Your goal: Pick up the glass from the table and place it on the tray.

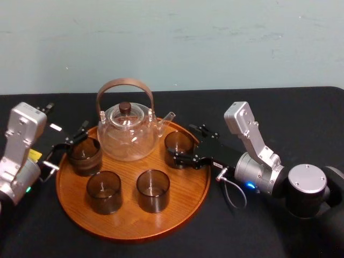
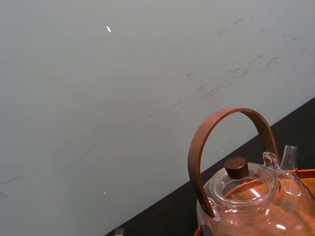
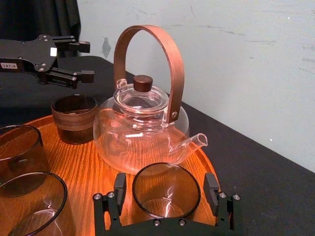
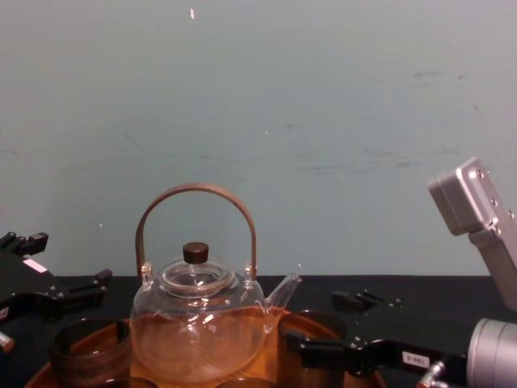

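Note:
The round orange-brown wooden tray [image 1: 129, 234] lies on the black table. A smoky glass [image 1: 179, 146] stands upright on the tray's right side, just right of the glass teapot [image 1: 129, 131]. My right gripper [image 1: 181, 142] reaches in from the right and straddles this glass. In the right wrist view its fingers [image 3: 119, 186] stand on either side of the glass [image 3: 166, 191] with a small gap at each wall, so the right gripper [image 3: 166, 189] is open. My left gripper [image 1: 72, 145] hovers open and empty at the tray's back left, by another glass [image 1: 84, 155].
Two more smoky glasses [image 1: 104, 191] [image 1: 153, 189] stand on the front half of the tray. The teapot's tall brown hoop handle [image 1: 124, 86] rises at the tray's back. Black tablecloth surrounds the tray, with a pale wall behind.

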You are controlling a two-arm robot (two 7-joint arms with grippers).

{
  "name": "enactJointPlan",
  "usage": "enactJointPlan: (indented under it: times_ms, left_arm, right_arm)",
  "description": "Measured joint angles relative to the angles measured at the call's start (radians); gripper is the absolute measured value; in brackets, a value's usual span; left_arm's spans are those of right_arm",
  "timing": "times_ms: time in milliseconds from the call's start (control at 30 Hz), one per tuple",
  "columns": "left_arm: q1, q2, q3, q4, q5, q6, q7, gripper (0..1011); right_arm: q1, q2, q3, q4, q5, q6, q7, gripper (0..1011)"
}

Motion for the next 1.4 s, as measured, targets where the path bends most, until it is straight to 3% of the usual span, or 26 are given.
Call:
enactJointPlan:
  times_ms: [400, 533, 733, 1133, 1400]
  left_arm:
    - [0.0, 0.0, 0.0, 0.0, 0.0, 0.0, 0.0, 1001]
    - [0.0, 0.0, 0.0, 0.0, 0.0, 0.0, 0.0, 1001]
    - [0.0, 0.0, 0.0, 0.0, 0.0, 0.0, 0.0, 1001]
    - [0.0, 0.0, 0.0, 0.0, 0.0, 0.0, 0.0, 1001]
    - [0.0, 0.0, 0.0, 0.0, 0.0, 0.0, 0.0, 1001]
  right_arm:
    - [-0.002, 0.001, 0.002, -0.003, 0.003, 0.0, 0.001, 1002]
    - [-0.012, 0.009, 0.01, -0.028, 0.004, -0.007, -0.002, 1002]
    - [-0.049, 0.036, 0.04, -0.114, 0.014, -0.021, -0.021, 1002]
    - [-0.174, 0.118, 0.158, -0.296, 0.069, -0.054, -0.073, 1002]
    - [-0.255, 0.143, 0.23, -0.317, 0.059, -0.061, -0.138, 1002]
